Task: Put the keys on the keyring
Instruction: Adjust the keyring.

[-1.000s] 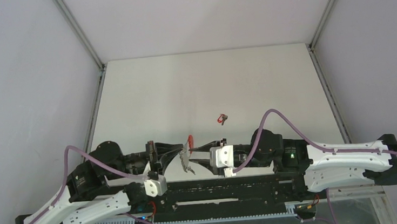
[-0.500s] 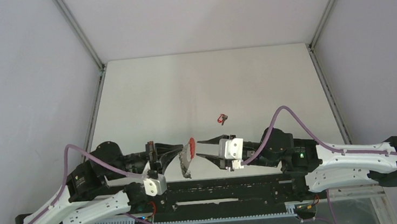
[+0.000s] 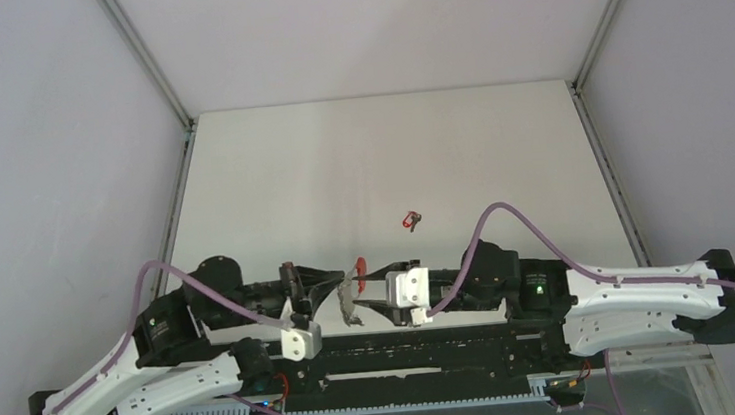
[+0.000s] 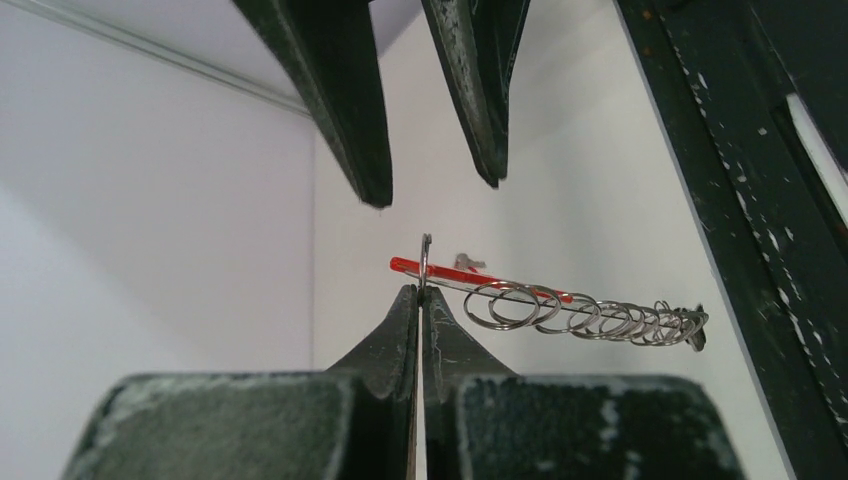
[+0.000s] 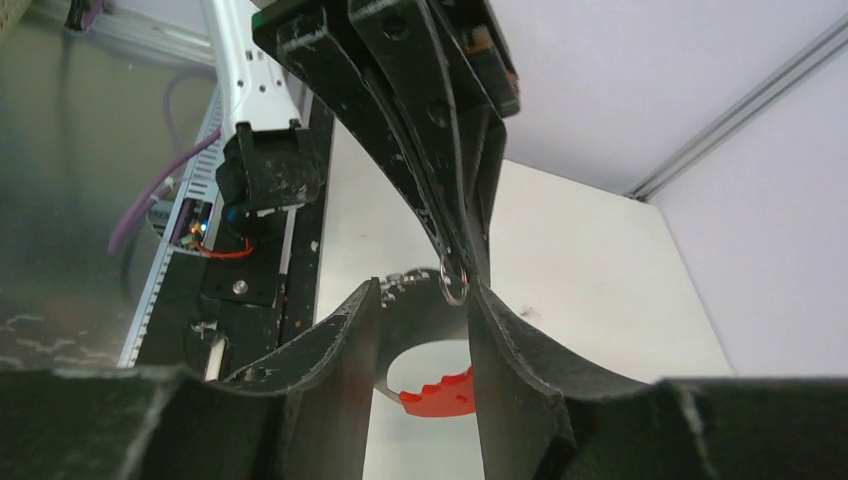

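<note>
The left end effector (image 4: 421,296) is fully closed, its two fingertips pressed together on the thin wire of the keyring (image 4: 426,262), which stands upright out of the pinch. From the ring, the red strap (image 4: 452,271) runs off towards 3 o'clock in the left wrist view. A silvery chain (image 4: 590,318) of linked loops lies along and just below the strap.

The right end effector (image 5: 423,290) faces the left one tip to tip. Its jaws are parted about halfway and close on nothing. In its own wrist view the keyring sits between the two fingertips, nearer the right-hand one. Whether it touches that finger cannot be told. The red strap curves below in the gap between the jaws.

From above, the two end effectors meet over the 6 o'clock edge of the worktop (image 3: 389,155). The strap shows at 12 o'clock of the meeting point. The linked loops hang as a small silvery bunch at 6 o'clock of it, too small to tell apart. A small red-and-dark object (image 3: 411,221) lies on the worktop at about 1 o'clock from the strap, well apart.
</note>
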Motion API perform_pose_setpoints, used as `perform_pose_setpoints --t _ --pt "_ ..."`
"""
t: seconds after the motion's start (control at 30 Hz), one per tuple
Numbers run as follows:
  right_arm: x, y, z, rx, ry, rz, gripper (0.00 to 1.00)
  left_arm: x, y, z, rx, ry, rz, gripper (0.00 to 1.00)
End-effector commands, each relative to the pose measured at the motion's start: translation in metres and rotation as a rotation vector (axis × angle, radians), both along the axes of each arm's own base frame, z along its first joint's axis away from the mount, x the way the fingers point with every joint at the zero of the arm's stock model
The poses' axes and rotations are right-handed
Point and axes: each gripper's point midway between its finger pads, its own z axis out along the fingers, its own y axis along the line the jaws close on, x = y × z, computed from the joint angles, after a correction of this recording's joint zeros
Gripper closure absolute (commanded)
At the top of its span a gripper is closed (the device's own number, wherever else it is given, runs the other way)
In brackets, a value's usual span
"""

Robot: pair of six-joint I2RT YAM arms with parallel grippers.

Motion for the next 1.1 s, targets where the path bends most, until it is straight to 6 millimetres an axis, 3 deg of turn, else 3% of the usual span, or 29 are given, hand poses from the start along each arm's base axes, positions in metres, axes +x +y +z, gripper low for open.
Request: perform_pose_setpoints --t 0.0,0.7,0.83,1.03,1.07 --pt "0.004 0.01 0.009 0.005 -0.039 0.005 0.55 0.006 -0.001 0.002 0.072 -0.011 0.012 1.0" --pt "0.025 0.017 -0.007 -0.068 -0.076 -0.077 0.59 0.0 0.004 0.003 0.087 0.006 0.003 1.0" --pt "0.039 0.008 -0.018 -0.092 0.027 -0.129 0.59 -0.001 0.003 0.004 0.053 0.07 0.03 1.0" --pt "0.034 -0.008 -0.009 -0.019 0.128 -0.108 0.52 0.002 0.0 0.002 -0.063 0.273 0.127 1.0" --pt "0.035 -0.011 -0.008 -0.011 0.153 -0.111 0.45 0.003 0.0 0.0 -0.08 0.305 0.145 1.0"
